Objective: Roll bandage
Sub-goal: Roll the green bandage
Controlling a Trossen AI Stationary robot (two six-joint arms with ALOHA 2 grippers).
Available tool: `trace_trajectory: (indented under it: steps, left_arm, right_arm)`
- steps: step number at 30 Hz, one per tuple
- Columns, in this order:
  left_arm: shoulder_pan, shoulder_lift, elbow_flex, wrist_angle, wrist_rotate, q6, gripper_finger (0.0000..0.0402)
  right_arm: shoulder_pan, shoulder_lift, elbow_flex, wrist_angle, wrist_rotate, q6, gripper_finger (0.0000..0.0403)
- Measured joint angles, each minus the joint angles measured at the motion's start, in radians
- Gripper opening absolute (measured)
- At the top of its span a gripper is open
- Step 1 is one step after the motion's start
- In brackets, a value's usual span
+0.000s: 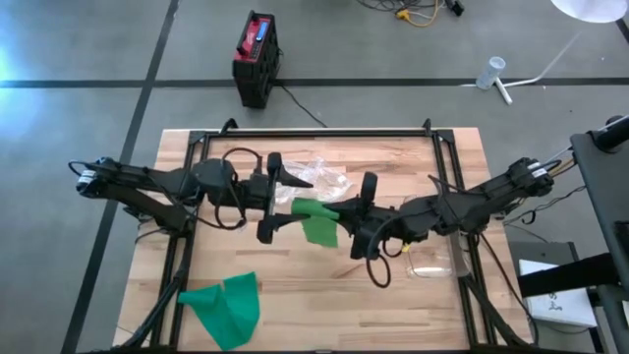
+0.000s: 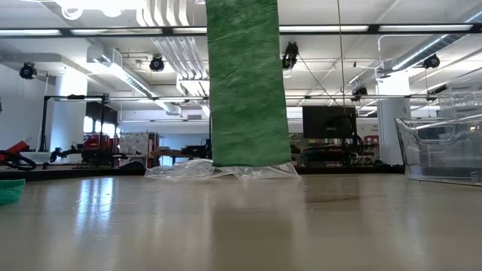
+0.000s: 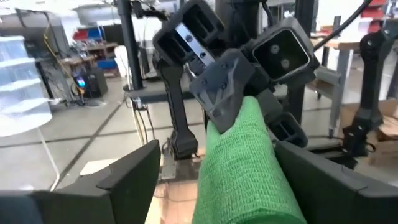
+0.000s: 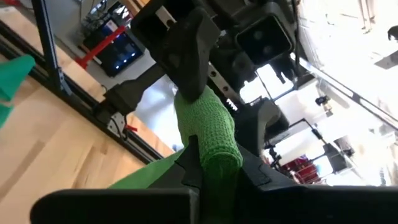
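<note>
A green, crinkly-woven crepe bandage strip hangs at the middle of the pale wooden butcher-block table, just in front of a crumpled clear plastic wrapper. The right gripper pinches its rolled end tight, while the left gripper stands wide around it, fingers apart. A second loose green bandage lies crumpled near the table's front left; no writing is legible.

Grey floor crossed by dark lines; ceiling strip lights lit.
</note>
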State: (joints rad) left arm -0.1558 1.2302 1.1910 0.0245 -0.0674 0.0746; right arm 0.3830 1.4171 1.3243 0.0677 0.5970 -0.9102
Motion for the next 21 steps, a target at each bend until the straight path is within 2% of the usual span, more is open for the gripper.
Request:
trace_trajectory:
  steps: [7, 14, 18, 21]
  left_arm:
    - [0.0, 0.035, 0.068, -0.155, 0.013, -0.09, 0.025]
    - [0.0, 0.037, 0.092, -0.156, 0.028, -0.092, 0.0179]
    - [0.0, 0.036, 0.091, -0.158, 0.032, -0.09, 0.012]
    - [0.001, 0.035, 0.091, -0.168, 0.033, -0.085, 0.0059]
  right_arm:
    - [0.0, 0.002, -0.003, 0.037, -0.002, -0.087, 0.0026]
    - [0.0, 0.001, -0.011, 0.048, 0.009, -0.095, 0.0029]
    - [0.0, 0.001, -0.013, 0.045, 0.009, -0.043, 0.0034]
    - [0.0, 0.001, -0.014, 0.041, 0.007, 0.087, 0.0062]
